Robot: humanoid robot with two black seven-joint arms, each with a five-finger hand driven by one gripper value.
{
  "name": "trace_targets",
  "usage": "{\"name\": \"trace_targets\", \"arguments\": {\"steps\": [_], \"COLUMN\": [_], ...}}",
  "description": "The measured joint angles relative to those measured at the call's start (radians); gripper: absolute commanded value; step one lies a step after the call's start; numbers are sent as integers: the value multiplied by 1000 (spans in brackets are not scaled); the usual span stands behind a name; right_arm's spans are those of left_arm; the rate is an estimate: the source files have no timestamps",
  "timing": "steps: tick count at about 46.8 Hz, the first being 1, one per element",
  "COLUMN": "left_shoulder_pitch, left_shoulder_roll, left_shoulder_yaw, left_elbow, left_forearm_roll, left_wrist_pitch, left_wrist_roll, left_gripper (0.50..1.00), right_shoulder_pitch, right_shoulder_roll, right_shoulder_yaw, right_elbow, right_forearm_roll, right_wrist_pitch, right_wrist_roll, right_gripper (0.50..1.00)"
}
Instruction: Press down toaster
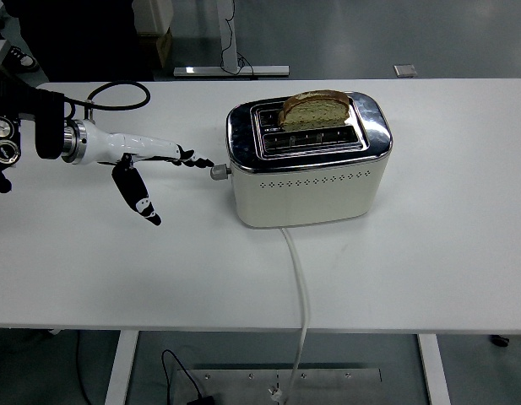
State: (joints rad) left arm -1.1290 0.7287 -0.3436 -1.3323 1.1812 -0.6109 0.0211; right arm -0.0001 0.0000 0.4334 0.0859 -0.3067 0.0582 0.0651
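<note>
A cream toaster (306,181) with a chrome top stands mid-table, and a slice of bread (316,109) sticks up from its rear slot. Its grey lever knob (217,172) projects from the left end, in the raised position. My left hand (150,164) reaches in from the left with fingers stretched out and thumb hanging down, holding nothing. The fingertips (203,163) are just left of the knob, a hair's breadth from it. The right arm does not show.
The toaster's white cord (298,278) runs from its front over the table's near edge. A black cable (116,94) loops on the table behind my left arm. Table legs and floor show beyond the far edge.
</note>
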Motion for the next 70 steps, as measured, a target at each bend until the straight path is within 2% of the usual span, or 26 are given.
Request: {"name": "trace_targets", "arguments": {"steps": [20, 63, 70], "left_shoulder_pitch": [23, 5, 1], "left_shoulder_roll": [-14, -17, -44], "left_shoulder_yaw": [6, 6, 6], "left_elbow": [31, 38, 38], "left_forearm_roll": [1, 0, 0], "left_wrist_pitch": [0, 0, 0], "left_wrist_roll": [0, -1, -1], "left_gripper": [1000, 1000, 1000], "right_shoulder_pitch": [0, 0, 0], "right_shoulder_roll": [0, 0, 0], "right_shoulder_yaw": [0, 0, 0], "right_elbow": [0, 0, 0], "right_forearm_roll": [0, 0, 0], "right_wrist_pitch": [0, 0, 0], "right_wrist_roll": [0, -1, -1], "right_gripper": [998, 998, 1000]}}
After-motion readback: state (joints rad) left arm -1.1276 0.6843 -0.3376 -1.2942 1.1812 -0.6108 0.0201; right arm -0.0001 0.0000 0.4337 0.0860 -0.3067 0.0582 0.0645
